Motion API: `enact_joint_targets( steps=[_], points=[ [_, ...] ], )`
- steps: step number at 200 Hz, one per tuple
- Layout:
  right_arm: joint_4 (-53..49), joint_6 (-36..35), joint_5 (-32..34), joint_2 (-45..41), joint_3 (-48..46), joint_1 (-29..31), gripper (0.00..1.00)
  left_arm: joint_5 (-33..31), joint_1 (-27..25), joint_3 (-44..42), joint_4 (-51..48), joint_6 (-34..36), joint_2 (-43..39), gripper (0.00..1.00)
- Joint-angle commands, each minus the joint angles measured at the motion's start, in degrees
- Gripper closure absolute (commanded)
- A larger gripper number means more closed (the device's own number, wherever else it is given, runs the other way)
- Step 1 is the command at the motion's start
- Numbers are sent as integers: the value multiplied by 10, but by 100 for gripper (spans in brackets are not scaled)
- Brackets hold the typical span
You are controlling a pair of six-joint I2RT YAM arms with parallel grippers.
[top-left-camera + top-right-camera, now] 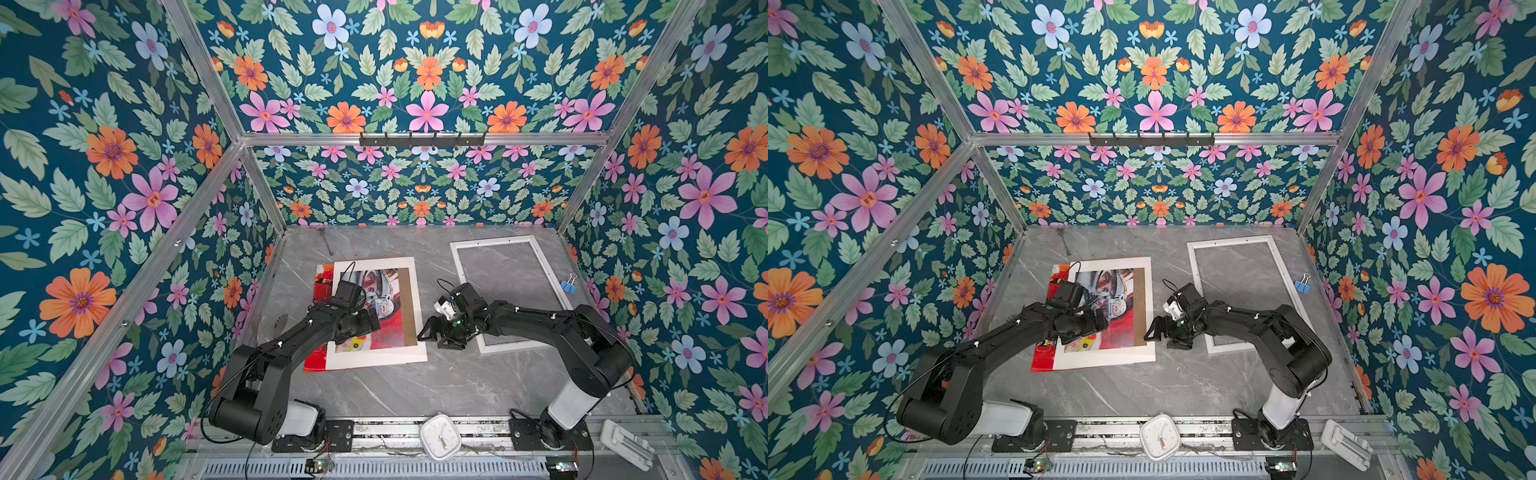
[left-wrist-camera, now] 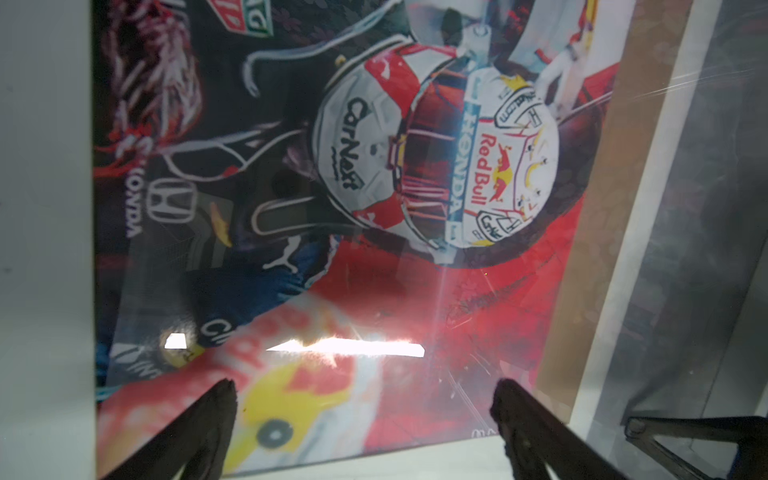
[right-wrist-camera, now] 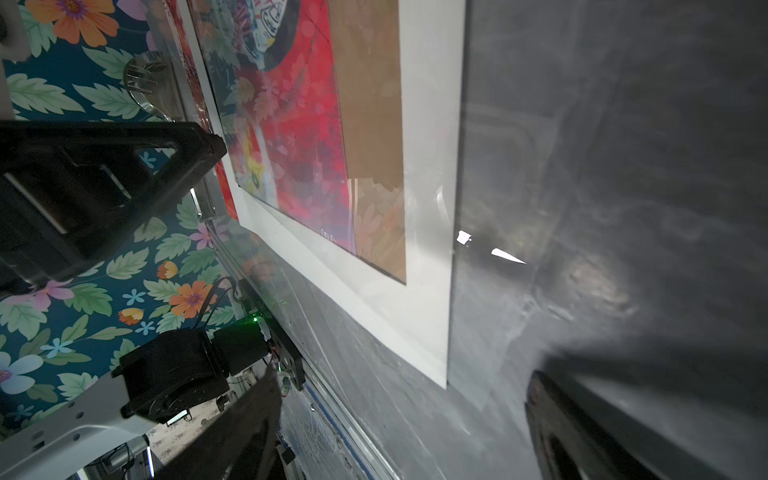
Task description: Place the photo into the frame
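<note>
The photo [image 1: 388,334] lies flat on the left-middle of the table, red with helmeted drivers. A white mat board [image 1: 374,358] lies on top of it, and a red strip of the print sticks out at the mat's left. A brown backing board [image 1: 410,307] shows along the right of the mat's window. My left gripper [image 2: 368,415] hovers open over the photo [image 2: 415,291] near the window's near edge, empty. My right gripper [image 1: 424,332] stands open just right of the mat [image 3: 428,208], over bare table. The white frame [image 1: 494,242] lies empty at the back right.
Blue binder clips [image 1: 567,285] lie right of the frame near the wall. A white clock [image 1: 440,436] sits on the front rail, with a white plastic piece [image 1: 627,444] at the front right. Floral walls close in three sides.
</note>
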Motion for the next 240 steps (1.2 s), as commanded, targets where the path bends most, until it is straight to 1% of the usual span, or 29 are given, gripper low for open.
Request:
enact_joint_targets(
  steps=[1, 52, 114, 164, 211, 240],
  points=[
    [21, 19, 9, -15, -20, 1, 9, 6, 0, 2, 16, -2, 12, 1],
    [99, 57, -11, -15, -70, 0, 9, -11, 0, -8, 16, -1, 23, 1],
    [176, 114, -26, -4, -93, -1, 9, -13, 1, -17, 16, -2, 33, 1],
    [305, 183, -67, 16, -130, -15, 9, -13, 0, -23, 16, -1, 32, 1],
    [331, 186, -75, 6, -135, -16, 10, -10, 0, -28, 21, -2, 34, 1],
    [354, 195, -75, 9, -134, -19, 13, -7, -1, -28, 23, -4, 34, 1]
  ],
)
